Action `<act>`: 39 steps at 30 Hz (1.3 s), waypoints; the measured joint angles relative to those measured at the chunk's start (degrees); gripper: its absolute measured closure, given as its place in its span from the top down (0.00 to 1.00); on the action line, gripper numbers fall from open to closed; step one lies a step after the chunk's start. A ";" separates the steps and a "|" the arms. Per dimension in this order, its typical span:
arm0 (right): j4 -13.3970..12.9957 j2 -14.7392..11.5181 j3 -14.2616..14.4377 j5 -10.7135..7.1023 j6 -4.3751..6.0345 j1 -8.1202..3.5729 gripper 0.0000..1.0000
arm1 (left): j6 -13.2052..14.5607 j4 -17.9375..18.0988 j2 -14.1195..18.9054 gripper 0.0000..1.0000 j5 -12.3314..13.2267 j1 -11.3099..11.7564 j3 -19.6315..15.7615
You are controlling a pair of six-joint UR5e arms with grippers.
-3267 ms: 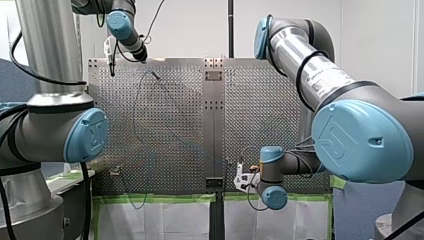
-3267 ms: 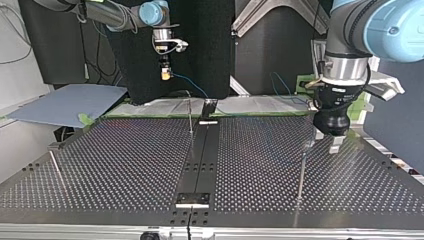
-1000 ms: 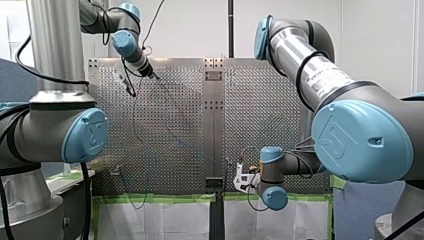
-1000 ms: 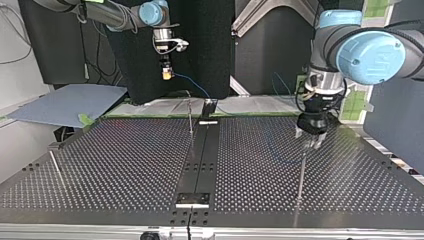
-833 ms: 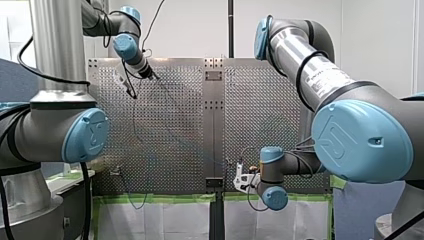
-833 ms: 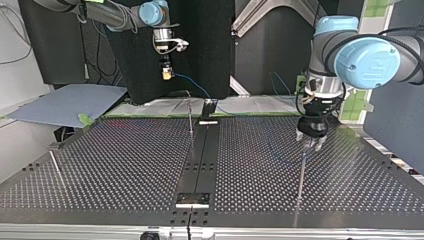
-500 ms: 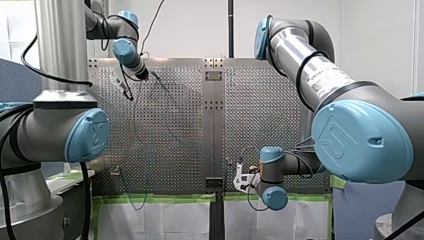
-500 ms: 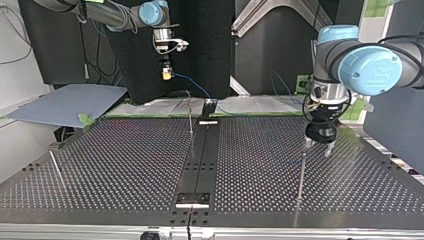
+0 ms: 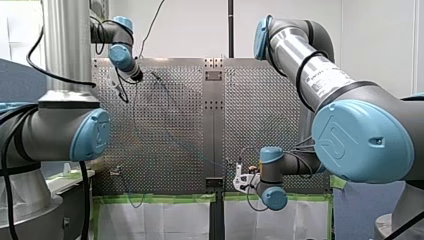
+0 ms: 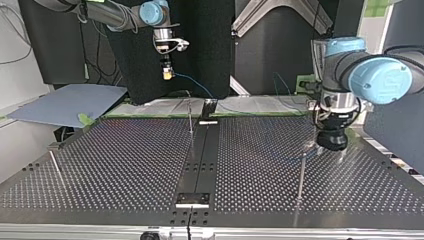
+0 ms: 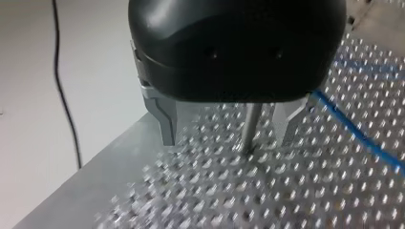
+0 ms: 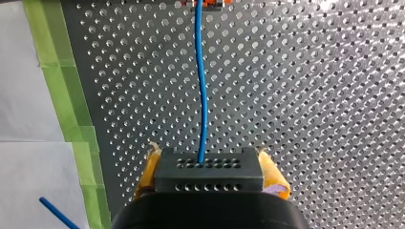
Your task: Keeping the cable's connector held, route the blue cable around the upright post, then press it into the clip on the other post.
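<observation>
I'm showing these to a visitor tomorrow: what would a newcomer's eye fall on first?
The bright blue cable stands out, running over the holed table from a black connector clamped in my right hand, between yellow pads. At the front view's upper left, my left hand hangs open beside a thin upright post, the cable passing beside it.

The surface [image 12: 310,95] is perforated sheet metal with a dull sheen. The blue cable [image 12: 203,95] has a smooth, faintly glossy sheath, and its connector [image 12: 208,177] is matt black plastic. The pads [image 12: 273,172] of my right gripper [image 12: 208,167] look yellow and rubbery. On my left gripper [image 11: 229,138] the shell is glossy black and the fingers [image 11: 167,121] are matt grey metal. The upright post [image 11: 250,126] is polished metal. The green tape [image 12: 62,95] looks matt.
</observation>
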 joint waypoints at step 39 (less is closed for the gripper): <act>-0.22 0.29 -0.26 -0.53 -0.24 0.25 0.00 | 0.96 1.03 -4.37 1.00 7.42 2.90 12.12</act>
